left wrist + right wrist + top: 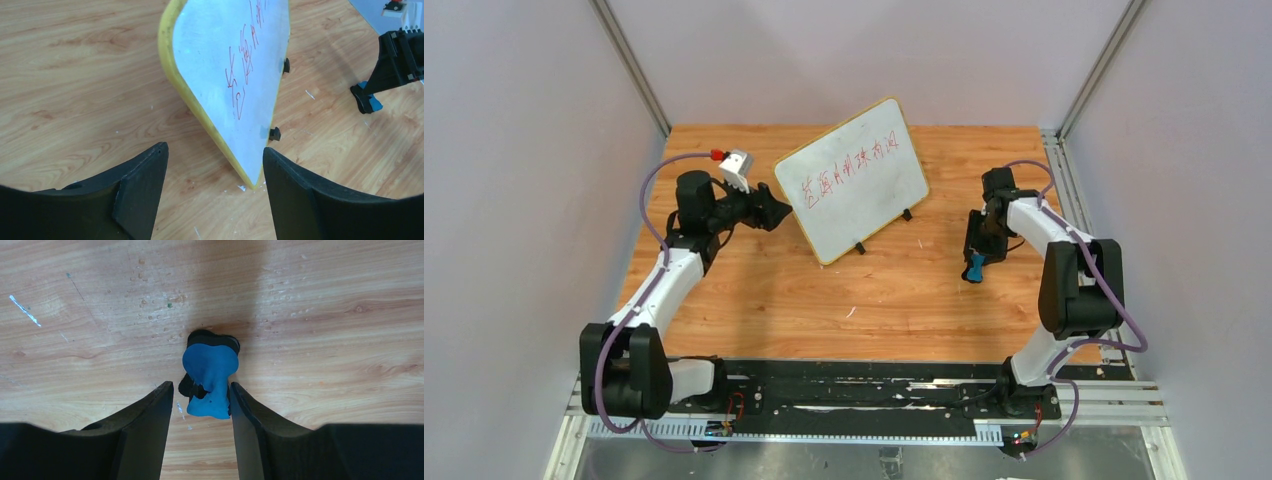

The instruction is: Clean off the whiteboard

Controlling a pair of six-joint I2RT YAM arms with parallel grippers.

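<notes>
The whiteboard [854,180] stands tilted on two black feet at mid-table, with a yellow rim and red handwritten characters. My left gripper [774,212] is open and empty at its left edge. In the left wrist view the board's near corner [235,100] sits between the fingers [215,160], close to the right one. My right gripper [977,250] points down over a blue eraser [973,270] on the table. In the right wrist view the open jaws [201,390] straddle the eraser [210,365]. The right finger touches it and a gap shows on the left.
The wooden tabletop [824,300] is boxed in by grey walls on the left, back and right. An aluminium rail [1064,180] runs along the right edge. The black base plate [844,385] holds both arm bases at the near edge.
</notes>
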